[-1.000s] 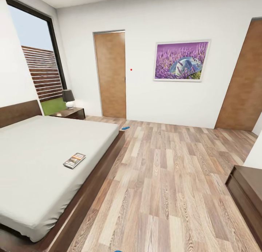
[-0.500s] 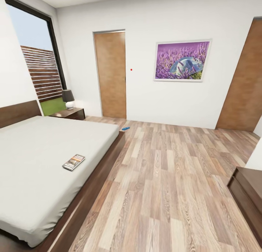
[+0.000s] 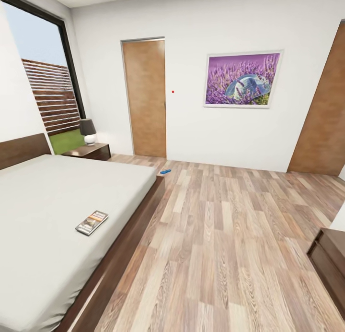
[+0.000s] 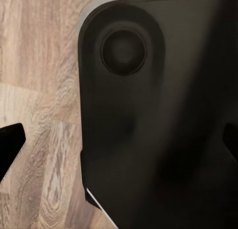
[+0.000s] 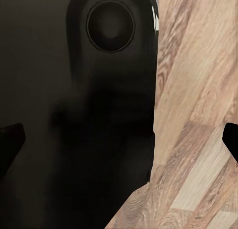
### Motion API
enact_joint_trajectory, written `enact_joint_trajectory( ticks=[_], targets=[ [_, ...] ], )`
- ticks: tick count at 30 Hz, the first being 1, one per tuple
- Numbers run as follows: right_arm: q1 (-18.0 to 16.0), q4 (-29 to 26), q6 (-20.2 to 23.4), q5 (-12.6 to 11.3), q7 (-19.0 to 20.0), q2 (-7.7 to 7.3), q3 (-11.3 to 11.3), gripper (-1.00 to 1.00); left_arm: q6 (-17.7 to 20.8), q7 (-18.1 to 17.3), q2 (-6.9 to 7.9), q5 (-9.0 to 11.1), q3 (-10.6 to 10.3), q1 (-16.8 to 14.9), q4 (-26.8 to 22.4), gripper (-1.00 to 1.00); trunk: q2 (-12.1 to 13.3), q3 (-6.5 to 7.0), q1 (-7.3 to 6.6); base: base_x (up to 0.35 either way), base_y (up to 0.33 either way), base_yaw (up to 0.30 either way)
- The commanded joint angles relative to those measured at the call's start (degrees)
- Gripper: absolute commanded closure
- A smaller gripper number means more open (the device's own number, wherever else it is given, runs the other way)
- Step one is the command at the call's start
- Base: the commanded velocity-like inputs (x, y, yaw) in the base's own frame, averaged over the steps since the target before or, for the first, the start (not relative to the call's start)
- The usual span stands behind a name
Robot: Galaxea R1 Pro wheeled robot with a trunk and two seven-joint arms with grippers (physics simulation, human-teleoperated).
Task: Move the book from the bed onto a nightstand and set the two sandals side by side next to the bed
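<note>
Room: white-walled bedroom with a brown wood-plank floor (image 3: 225,245); tall dark-framed window (image 3: 40,82) at the left of the head view, slatted fence and a strip of grass behind it.
Bed: large low bed (image 3: 43,226) with a plain light-grey mattress on a dark brown wooden platform frame, headboard against the window-side wall.
Book: small thin paperback book (image 3: 91,222) with a dark cover and an orange band, lying flat on the mattress near the bed's floor-side edge, well apart from the headboard.
Nightstand: small dark brown glossy wooden nightstand (image 3: 88,151) just beside the bed's head end, under the window; a table lamp (image 3: 88,131) with a dark shade and a round white base stands on its top.
Sandal: one small bright blue sandal (image 3: 166,170) on the floor planks, near the bed's far corner and in front of the closed brown wooden door (image 3: 144,98). Too small to tell which way it points.
Far wall: framed picture of purple flowers (image 3: 242,79) hangs between the door and a second brown door (image 3: 323,111) at the right edge.
Right foreground: corner of a dark brown low wooden cabinet (image 3: 330,260) at the lower right edge of the head view.
Left gripper: in the left wrist view, dark fingertips (image 4: 11,144) sit at opposite edges over plank floor, with a black rounded robot body part (image 4: 163,114) between; fingers spread, nothing between them.
Right gripper: in the right wrist view, dark fingertips (image 5: 10,138) likewise at opposite edges, spread wide and grasping nothing.
</note>
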Motion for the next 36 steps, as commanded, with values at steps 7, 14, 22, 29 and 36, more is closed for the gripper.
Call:
enact_joint_trajectory(
  ticks=[7, 14, 22, 29, 36],
  targets=[
    [0.01, -0.06, -0.06, -0.03, -0.04, 0.06, -0.01, -1.0, -0.21, -0.04, 0.02, 0.0, 0.03, -0.06, 0.05, -1.0, -0.02, -0.05, 0.03, 0.15, 0.0, 0.0],
    [0.01, -0.06, -0.06, -0.03, -0.04, 0.08, -0.01, -1.0, -0.22, -0.02, 0.03, 0.0, 0.08, -0.03, 0.05, -1.0, -0.02, -0.05, 0.03, 0.037, 0.0, 0.0],
    [0.01, -0.06, -0.06, -0.01, -0.02, 0.09, -0.01, -1.0, -0.42, 0.0, 0.03, -0.01, 0.03, -0.06, 0.05, -1.0, -0.02, -0.05, 0.03, 0.026, 0.0, 0.0],
    [0.01, -0.06, -0.05, -0.03, 0.01, 0.02, -0.01, -1.0, -1.33, 0.01, 0.04, -0.04, 0.06, -0.03, 0.05, -1.0, -0.02, -0.05, 0.03, 0.099, 0.011, -0.072],
    [0.01, -0.06, -0.06, -0.04, 0.02, 0.0, -0.01, -1.0, -1.57, -0.01, 0.06, -0.06, 0.07, -0.01, 0.05, -1.0, -0.02, -0.05, 0.03, 0.025, 0.003, -0.239]
  ],
)
